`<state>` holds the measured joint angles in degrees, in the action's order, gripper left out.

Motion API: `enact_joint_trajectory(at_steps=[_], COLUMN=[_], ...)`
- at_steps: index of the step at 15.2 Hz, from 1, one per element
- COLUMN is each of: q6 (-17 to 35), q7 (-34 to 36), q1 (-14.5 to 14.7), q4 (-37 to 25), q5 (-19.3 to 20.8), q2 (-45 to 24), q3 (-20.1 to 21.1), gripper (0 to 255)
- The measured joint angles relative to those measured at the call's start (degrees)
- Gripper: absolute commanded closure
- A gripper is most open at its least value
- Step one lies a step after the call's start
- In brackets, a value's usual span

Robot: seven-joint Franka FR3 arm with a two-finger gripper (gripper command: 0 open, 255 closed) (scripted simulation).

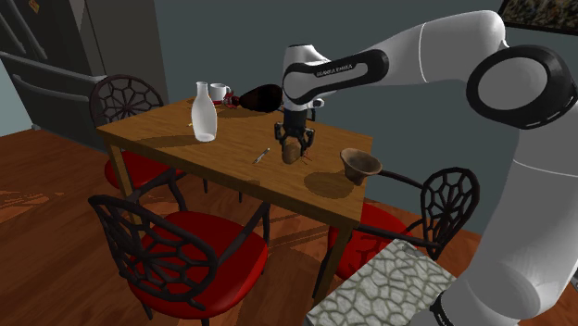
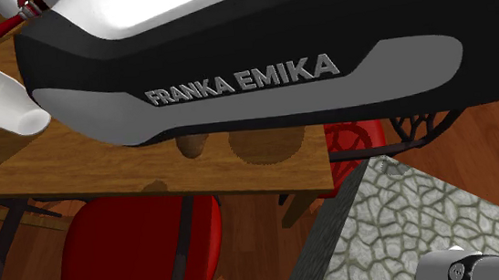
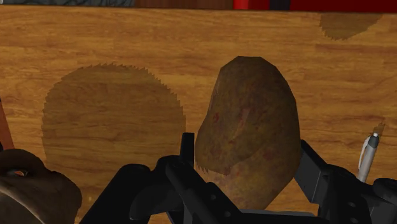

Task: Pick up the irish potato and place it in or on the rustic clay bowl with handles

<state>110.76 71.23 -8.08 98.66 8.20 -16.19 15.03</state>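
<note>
Looking from beside the table [image 1: 176, 139], I see the black gripper [image 1: 297, 142] clasped on the brown potato [image 1: 294, 155], just above the wood, near the clay bowl [image 1: 359, 164] but apart from it. The fingers seem to catch only one end, so it may slip or turn during the carry. The wrist view shows that grip and a pen [image 3: 368, 154] beside it; the second exterior view has the arm's housing [image 2: 251, 61] in front.

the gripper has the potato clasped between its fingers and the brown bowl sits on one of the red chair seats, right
Not quite. The gripper does clasp the potato between its fingers, but the brown bowl sits on the wooden table, near a corner, not on a red chair seat. The shoulder view shows this.
</note>
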Motion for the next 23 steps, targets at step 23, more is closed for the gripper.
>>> enact_joint_trajectory(at_steps=[23], q6=[-8.30], q7=[-10.05], q1=[-5.68], q4=[0.88], q5=[-2.85], q2=[10.23], q3=[-2.97], gripper=[255])
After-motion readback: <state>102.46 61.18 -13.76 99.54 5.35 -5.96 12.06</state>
